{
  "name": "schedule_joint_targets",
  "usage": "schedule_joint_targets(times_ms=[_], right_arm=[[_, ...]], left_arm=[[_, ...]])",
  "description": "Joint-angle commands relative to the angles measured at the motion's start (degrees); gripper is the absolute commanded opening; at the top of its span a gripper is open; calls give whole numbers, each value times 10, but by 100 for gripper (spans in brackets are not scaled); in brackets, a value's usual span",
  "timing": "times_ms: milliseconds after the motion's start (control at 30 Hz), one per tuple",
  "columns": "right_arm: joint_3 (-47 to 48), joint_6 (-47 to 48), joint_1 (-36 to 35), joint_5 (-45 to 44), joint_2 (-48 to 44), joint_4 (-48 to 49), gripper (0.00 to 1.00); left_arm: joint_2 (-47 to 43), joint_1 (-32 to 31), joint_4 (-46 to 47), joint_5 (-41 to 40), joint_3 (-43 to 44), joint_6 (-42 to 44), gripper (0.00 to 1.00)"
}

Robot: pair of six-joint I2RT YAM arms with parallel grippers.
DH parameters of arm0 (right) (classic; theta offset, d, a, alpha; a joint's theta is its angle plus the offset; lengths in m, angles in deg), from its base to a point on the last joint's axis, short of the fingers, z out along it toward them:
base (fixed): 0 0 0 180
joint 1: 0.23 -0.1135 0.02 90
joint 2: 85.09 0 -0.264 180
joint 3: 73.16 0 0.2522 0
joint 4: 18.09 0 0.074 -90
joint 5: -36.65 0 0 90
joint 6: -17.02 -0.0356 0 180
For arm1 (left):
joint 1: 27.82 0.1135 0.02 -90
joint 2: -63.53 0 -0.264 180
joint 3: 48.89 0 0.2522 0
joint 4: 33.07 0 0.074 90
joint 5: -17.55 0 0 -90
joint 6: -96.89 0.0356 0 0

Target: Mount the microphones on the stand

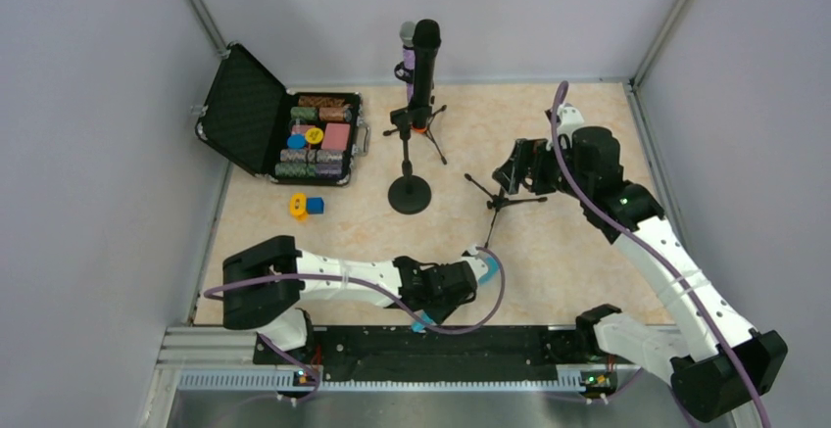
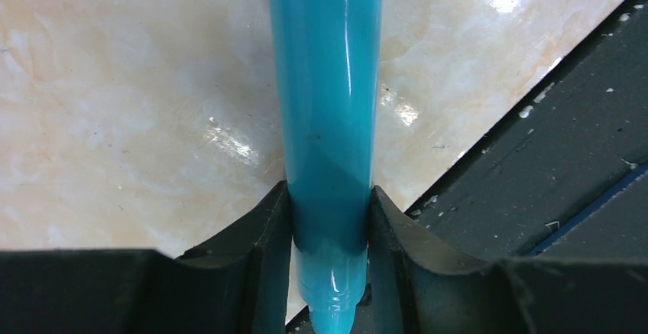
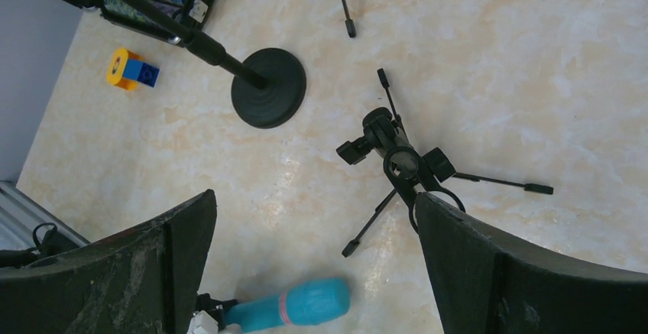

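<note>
The light blue microphone [image 1: 485, 270] lies low over the table near the front edge. My left gripper [image 1: 453, 289] is shut on its handle, and the left wrist view shows the blue handle [image 2: 328, 120] clamped between the jaws of that gripper [image 2: 328, 223]. The purple microphone [image 1: 407, 44] and the black microphone [image 1: 424, 56] stand upright in stands at the back. An empty small tripod stand [image 1: 498, 199] stands right of centre, and its clip [image 3: 401, 162] shows in the right wrist view. My right gripper [image 1: 516, 167] is open and empty just above it [image 3: 313, 199]. The blue microphone's head [image 3: 309, 303] shows below.
An open black case [image 1: 250, 110] with several poker chips stands at the back left. A yellow and blue block [image 1: 306, 206] lies in front of it. The round-base stand [image 1: 410, 194] stands mid-table. A black strip [image 1: 412, 342] runs along the near edge.
</note>
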Motion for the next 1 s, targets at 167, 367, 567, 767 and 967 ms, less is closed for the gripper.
schedule_joint_targets(times_ms=[167,367,567,767,967], right_arm=[[21,-6,7,24,1,37,99],[25,-11,9,29,-5,41,99],[22,-34,10,67,-20,79,98],[38,-50,10,91,-28,100,98],[27,-59,10,133,-49,132,98]], left_arm=[[-61,25,87,131,-8,19,0],[-97,92,163,266,-21,0,0],[-159,168,278,347,-67,-49,0],[-222,243,324,362,-89,-104,0],[-290,273,355,324,-97,-125,0]])
